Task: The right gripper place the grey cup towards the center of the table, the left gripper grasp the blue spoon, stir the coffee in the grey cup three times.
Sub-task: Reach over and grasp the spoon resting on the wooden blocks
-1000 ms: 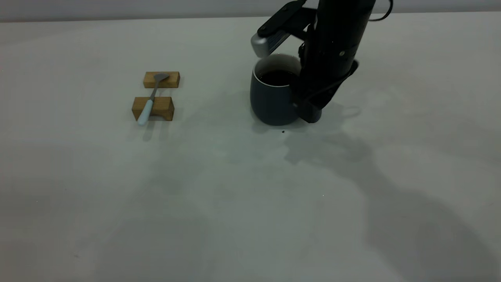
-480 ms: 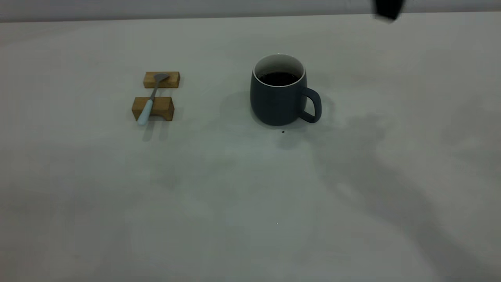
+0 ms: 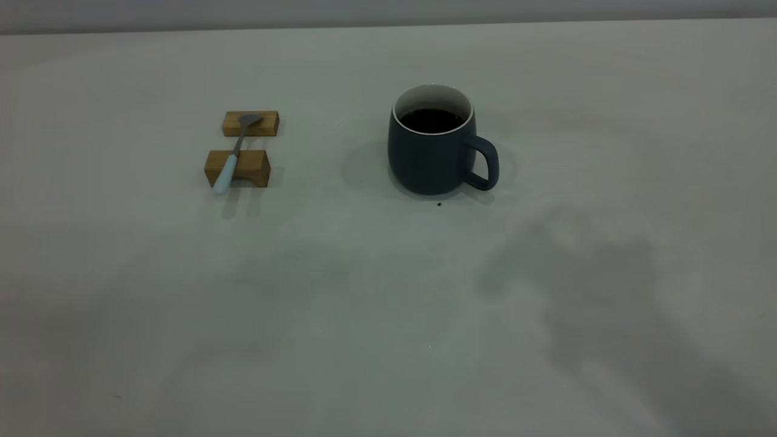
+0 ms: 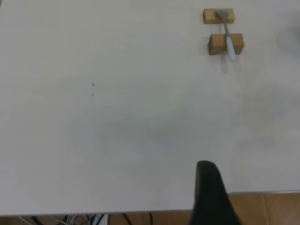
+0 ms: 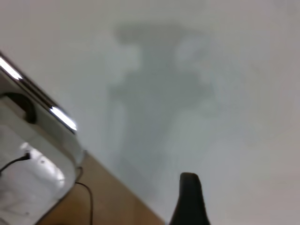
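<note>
The grey cup [image 3: 428,158] stands upright on the table [image 3: 364,291], a little right of the middle, with its handle [image 3: 485,164] turned to the right. Dark coffee [image 3: 432,120] fills it part way. The blue spoon [image 3: 232,156] lies across two wooden blocks to the cup's left, pale handle toward the front; it also shows far off in the left wrist view [image 4: 228,40]. Neither gripper appears in the exterior view. Only a black tip of my left gripper [image 4: 211,192] shows, over the table's edge. A black tip of my right gripper [image 5: 190,199] hangs high above bare table.
The far wooden block [image 3: 250,123] holds the spoon's bowl and the near block [image 3: 238,167] its handle. A small dark speck [image 3: 439,204] lies just in front of the cup. A white device with a cable [image 5: 28,173] sits beyond the table's edge in the right wrist view.
The right arm, which stood at the cup's handle a second ago, has lifted away and left the exterior view. The cup stays where it stood. Spoon and blocks have not moved.
</note>
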You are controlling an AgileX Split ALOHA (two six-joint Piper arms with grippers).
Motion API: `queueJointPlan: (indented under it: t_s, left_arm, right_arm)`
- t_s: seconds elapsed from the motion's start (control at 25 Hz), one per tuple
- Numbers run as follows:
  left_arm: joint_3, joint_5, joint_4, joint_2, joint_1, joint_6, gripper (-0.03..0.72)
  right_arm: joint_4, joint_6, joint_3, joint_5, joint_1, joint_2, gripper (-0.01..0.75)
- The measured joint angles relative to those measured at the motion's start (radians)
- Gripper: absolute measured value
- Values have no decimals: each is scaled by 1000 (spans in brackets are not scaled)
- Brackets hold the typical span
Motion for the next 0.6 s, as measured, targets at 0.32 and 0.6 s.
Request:
queueJointPlan:
  t_s: [0.32,0.6]
  left_arm:
    - [0,0,0,0,0,0,527]
    - [0,0,0,0,0,0,527]
  right_arm:
    - [45,31,302,15,0,-475,622]
    - [84,55,523,18,-97,-905,618]
